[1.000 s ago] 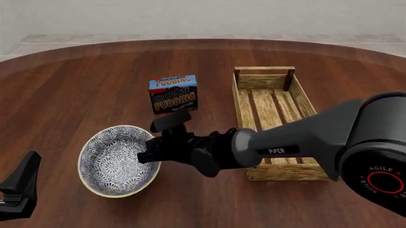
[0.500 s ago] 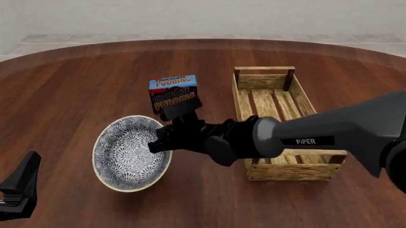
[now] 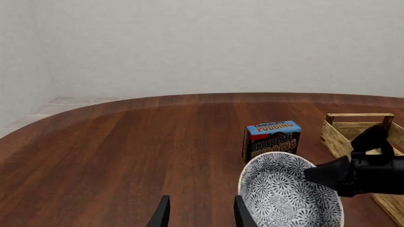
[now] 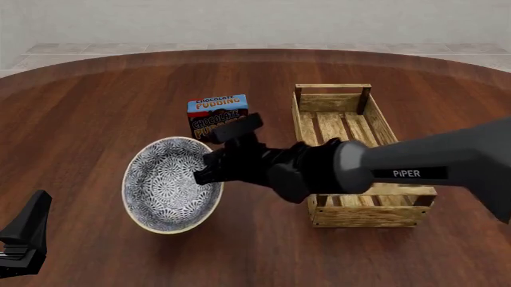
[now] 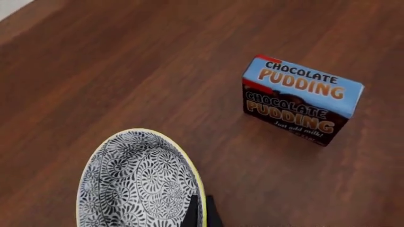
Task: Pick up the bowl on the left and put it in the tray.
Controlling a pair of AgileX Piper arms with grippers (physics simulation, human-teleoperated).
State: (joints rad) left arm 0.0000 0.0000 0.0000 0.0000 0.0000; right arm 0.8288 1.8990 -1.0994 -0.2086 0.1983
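The bowl [image 4: 167, 186], white with a dense blue-grey pattern and a yellowish rim, hangs tilted just above the table, left of the tray [image 4: 337, 128]. My right gripper [image 4: 201, 174] is shut on the bowl's right rim. In the right wrist view its fingers [image 5: 200, 213] pinch the rim of the bowl [image 5: 136, 182]. My left gripper [image 3: 200, 216] is open and holds nothing. It stays low at the front left corner [image 4: 28, 236], apart from the bowl [image 3: 284, 194]. The tray [image 3: 353, 126] is a light-wood crate, and the right arm crosses over its near end.
A chocolate pudding box [image 4: 217, 115] stands upright just behind the bowl and left of the tray; it also shows in the wrist views [image 3: 271, 138] [image 5: 300, 106]. The round dark wood table [image 4: 96, 107] curves away at the back.
My right gripper has carried the bowl up and to the right, closer to the tray and the pudding box, tilting it more. The left gripper has stayed put.
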